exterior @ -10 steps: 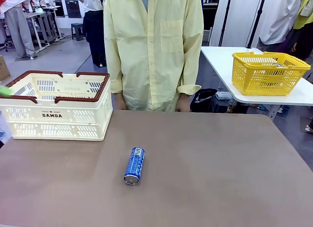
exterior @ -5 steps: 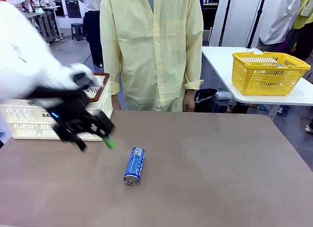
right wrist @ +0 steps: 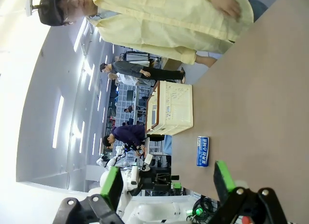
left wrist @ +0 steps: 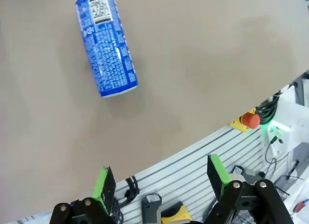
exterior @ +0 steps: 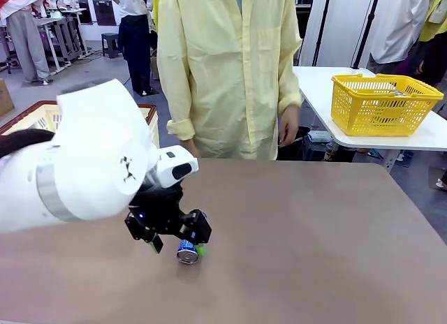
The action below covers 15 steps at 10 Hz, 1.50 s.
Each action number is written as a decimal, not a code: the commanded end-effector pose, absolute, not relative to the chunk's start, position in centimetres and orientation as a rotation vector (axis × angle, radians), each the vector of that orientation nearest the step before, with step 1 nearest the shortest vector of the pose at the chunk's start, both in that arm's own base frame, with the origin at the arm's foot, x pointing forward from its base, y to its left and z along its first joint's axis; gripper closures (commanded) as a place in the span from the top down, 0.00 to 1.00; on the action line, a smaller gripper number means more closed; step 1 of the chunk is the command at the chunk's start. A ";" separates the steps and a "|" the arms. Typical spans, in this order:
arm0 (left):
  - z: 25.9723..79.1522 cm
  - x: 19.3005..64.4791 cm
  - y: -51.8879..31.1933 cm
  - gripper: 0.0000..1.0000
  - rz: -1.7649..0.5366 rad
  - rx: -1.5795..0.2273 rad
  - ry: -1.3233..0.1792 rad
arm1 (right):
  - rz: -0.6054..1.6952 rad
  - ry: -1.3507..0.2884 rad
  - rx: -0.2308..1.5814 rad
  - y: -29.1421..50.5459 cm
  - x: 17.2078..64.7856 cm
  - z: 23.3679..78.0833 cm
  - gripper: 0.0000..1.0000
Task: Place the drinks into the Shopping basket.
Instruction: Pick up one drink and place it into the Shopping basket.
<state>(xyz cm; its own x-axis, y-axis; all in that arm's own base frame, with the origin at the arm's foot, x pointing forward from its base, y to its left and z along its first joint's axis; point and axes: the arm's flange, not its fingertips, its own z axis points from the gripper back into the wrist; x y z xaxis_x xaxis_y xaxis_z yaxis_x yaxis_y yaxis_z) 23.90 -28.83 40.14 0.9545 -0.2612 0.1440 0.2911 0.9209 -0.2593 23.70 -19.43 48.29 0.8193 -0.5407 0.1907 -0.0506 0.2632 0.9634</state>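
- Your left claw (exterior: 179,248) hangs over the blue can (exterior: 187,253) near the middle of the desk (exterior: 314,233), its jaws spread wide and holding nothing.
- In the left wrist view, the can (left wrist: 107,45) lies on its side ahead of the green fingertips (left wrist: 104,178), clear of both, with bare desk all around it.
- The same view shows the desk's near edge running just past the left claw (left wrist: 161,178), with a ribbed metal rail beneath it.
- From the front, the green pads stand on either side of the can's near end.
- The Shopping basket (exterior: 149,117) sits at the desk's far left corner, largely hidden behind the white left arm; the can lies well apart from it.
- To the right of the can, you have open brown desk out to the right and far edges.
- A person (exterior: 230,72) in a pale yellow shirt stands at the far edge, hands down at the sides.
- Your right claw (right wrist: 167,183) is open and empty, looking across the desk at the can (right wrist: 203,151) and the Shopping basket (right wrist: 171,108) beyond it.
- A yellow mesh basket (exterior: 384,104) rests on a separate white table behind.
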 end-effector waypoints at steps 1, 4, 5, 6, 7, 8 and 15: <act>41.3 24.0 -27.7 1.00 -0.287 -0.288 -0.079 | -0.343 -0.579 1.292 -19.4 23.9 48.5 1.00; 39.3 27.7 -32.0 1.00 -0.274 -0.137 -0.090 | -0.343 -0.579 1.292 -19.4 23.9 48.5 1.00; 38.9 30.4 -33.1 1.00 -0.253 -0.094 -0.098 | -0.343 -0.579 1.292 -19.4 23.9 48.5 1.00; 38.1 32.9 -33.7 1.00 -0.198 -0.083 -0.075 | -0.343 -0.579 1.292 -19.4 23.9 48.5 1.00; 37.2 34.5 -34.0 1.00 -0.133 -0.066 -0.067 | -0.343 -0.579 1.292 -19.4 23.9 48.5 1.00; 36.1 35.6 -34.1 1.00 -0.118 -0.073 -0.033 | -0.343 -0.579 1.292 -19.4 23.9 48.5 1.00; 30.6 36.8 -34.9 1.00 -0.044 -0.045 0.063 | -0.343 -0.579 1.292 -19.4 23.9 48.5 1.00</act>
<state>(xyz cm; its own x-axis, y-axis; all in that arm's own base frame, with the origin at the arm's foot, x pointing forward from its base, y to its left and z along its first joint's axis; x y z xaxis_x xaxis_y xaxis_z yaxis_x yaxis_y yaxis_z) 36.13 -34.45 30.59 0.9931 -0.0888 -0.0767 0.0840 0.9944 -0.0638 23.68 -19.46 48.30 0.8187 -0.5416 0.1907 -0.0504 0.2631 0.9634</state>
